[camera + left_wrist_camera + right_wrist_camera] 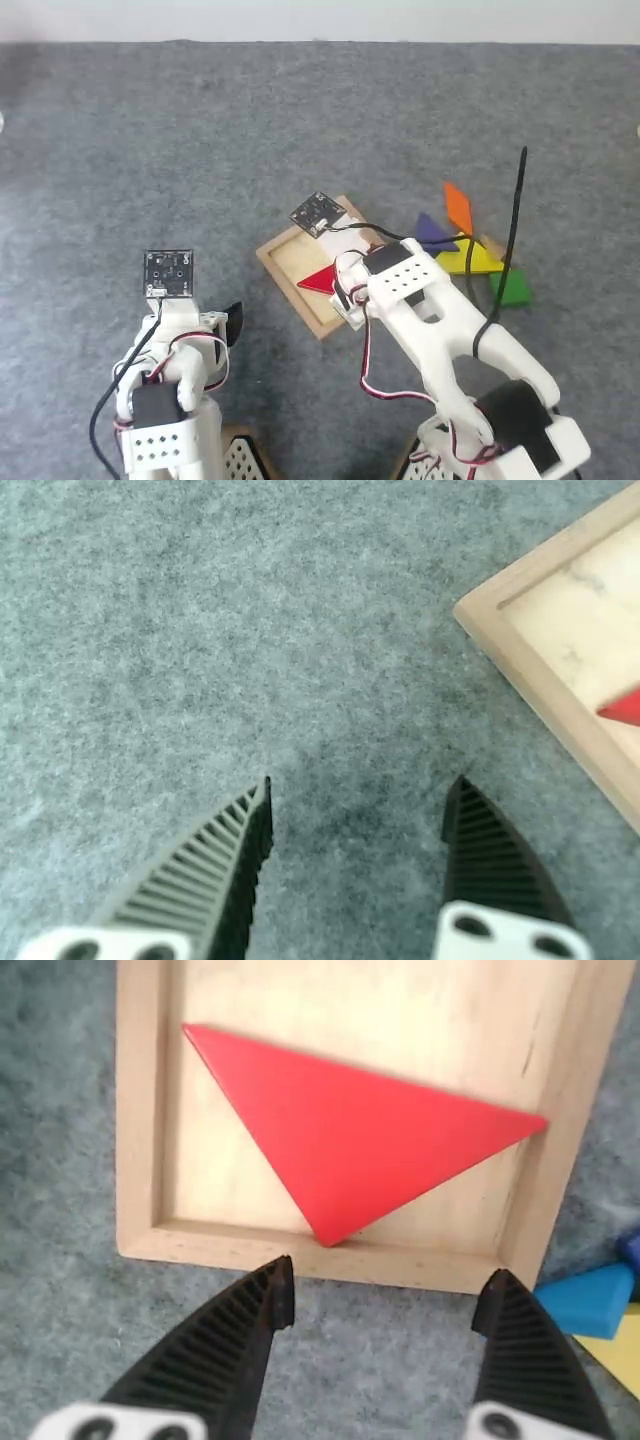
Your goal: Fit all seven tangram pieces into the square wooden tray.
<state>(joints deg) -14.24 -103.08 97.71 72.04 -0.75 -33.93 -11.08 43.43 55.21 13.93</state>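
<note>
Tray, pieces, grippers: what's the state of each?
wooden tray, holds one piece.
red triangle, flat inside the tray.
orange piece, outside the tray.
purple piece, outside the tray.
yellow piece, outside the tray.
green piece, outside the tray.
left gripper, open, empty.
right gripper, open, empty.

the table is covered by a grey cloth (150, 150), like felt, matt and a little fuzzy. the tray (140, 1110) is pale bare wood, matt, with fine grain and small dark marks. the red triangle (350, 1150) looks smooth and painted, with almost no shine. the fingers (225, 870) of the left gripper (362, 785) and of the right gripper (390, 1270) are black ribbed plastic, matt. the arm shells (440, 330) are smooth white plastic.
</note>
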